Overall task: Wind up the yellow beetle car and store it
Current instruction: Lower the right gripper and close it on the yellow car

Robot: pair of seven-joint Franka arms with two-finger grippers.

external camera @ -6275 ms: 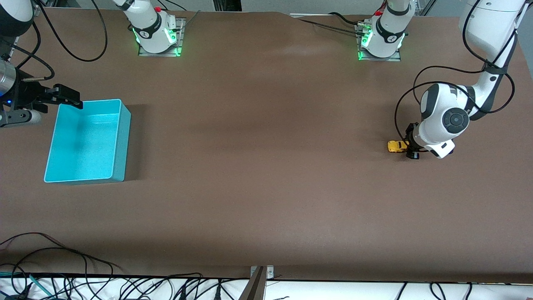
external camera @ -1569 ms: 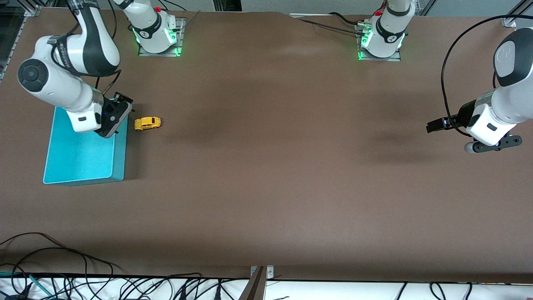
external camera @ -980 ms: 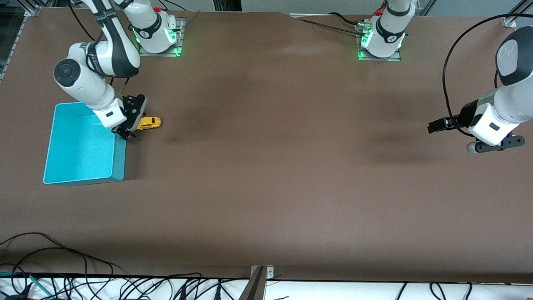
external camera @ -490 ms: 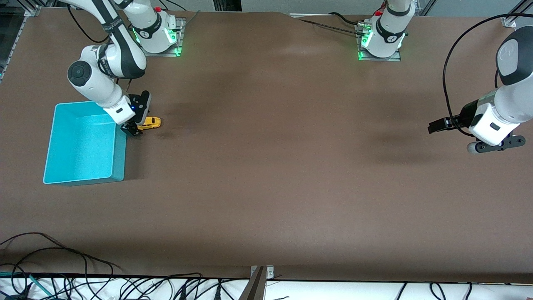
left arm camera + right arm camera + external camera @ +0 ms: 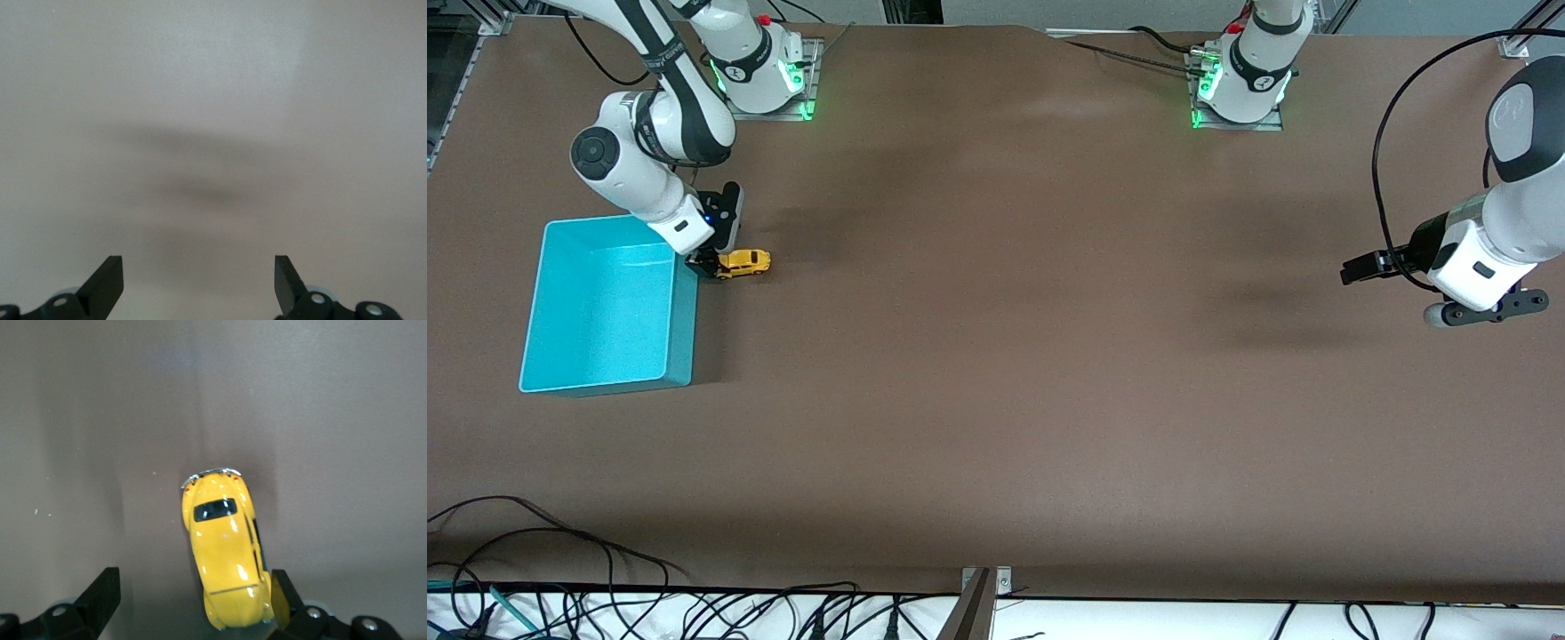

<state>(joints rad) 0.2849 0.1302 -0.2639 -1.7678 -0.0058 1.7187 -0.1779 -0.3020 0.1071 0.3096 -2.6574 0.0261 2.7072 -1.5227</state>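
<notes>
right gripper [image 5: 713, 264] open astride yellow beetle car [image 5: 225, 550], seemingly touching, left gripper [image 5: 198, 283] open, waiting

Brown table [image 5: 996, 356], cables [image 5: 560, 569] along its near edge.

The brown table [image 5: 1005, 356] carries a teal bin [image 5: 680, 342] and the yellow beetle car [image 5: 745, 262].

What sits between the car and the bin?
The right gripper's black fingers. The car stands on the table just beside the bin, at the right arm's end. The open right pincer is already down around one end of it; only the bin's wall must be cleared.
</notes>
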